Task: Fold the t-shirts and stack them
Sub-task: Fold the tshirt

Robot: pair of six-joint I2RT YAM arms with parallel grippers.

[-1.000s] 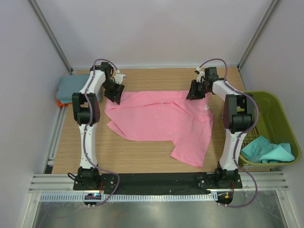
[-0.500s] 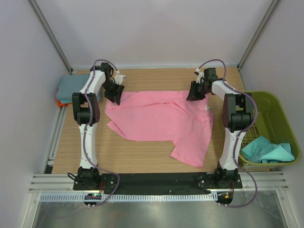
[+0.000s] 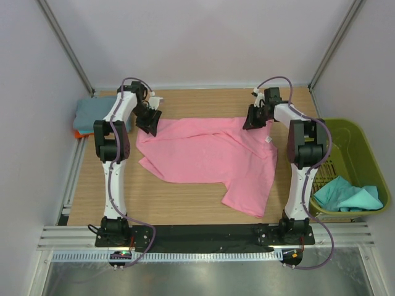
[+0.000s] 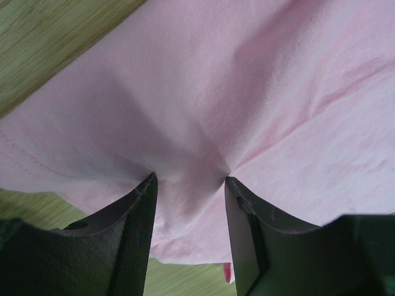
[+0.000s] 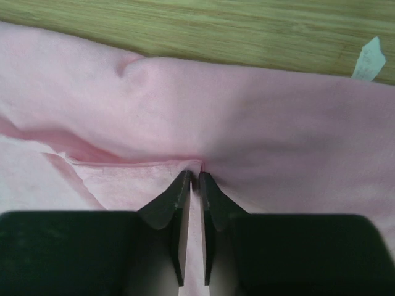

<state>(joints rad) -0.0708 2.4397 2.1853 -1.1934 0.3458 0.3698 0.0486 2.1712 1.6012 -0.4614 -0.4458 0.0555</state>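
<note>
Top external view: the bright pink soft cloth t-shirt [image 3: 203,154] lies rumpled across the wooden table [image 3: 185,200]. It is light, limp and prone to sag; take hold at hems and corners. The right gripper [image 5: 192,176] pinches a fold at the far right edge. The left gripper [image 4: 188,179] presses the far left corner, fingers apart, cloth ridged between them. A folded grey-blue t-shirt [image 3: 92,111] lies far left; an olive-green plastic basket [image 3: 355,131] holding a teal t-shirt [image 3: 345,196] stands right, neither likely obstructing.
</note>
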